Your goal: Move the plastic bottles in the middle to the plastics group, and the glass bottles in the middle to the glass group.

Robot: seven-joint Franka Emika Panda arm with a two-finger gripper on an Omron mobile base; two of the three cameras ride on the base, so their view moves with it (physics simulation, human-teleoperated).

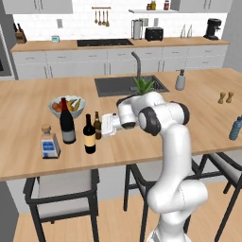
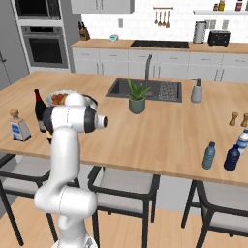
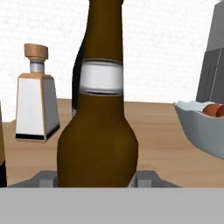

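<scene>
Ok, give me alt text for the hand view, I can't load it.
A slim brown beer bottle stands upright right in front of the camera, its base between the shut gripper. Behind it on the wooden counter are a square cork-stoppered bottle at left and a fruit bowl at right.

Beer bottle [image 1: 97, 125] upright on island [image 1: 189, 118] between gripper [image 1: 105, 125] fingers, beside yellow-label wine bottle [image 1: 89, 134]; grey-label wine bottle [image 1: 67, 121] left, square bottle [image 1: 49, 142] farther left, fruit bowl [image 1: 67, 106] behind.
</scene>
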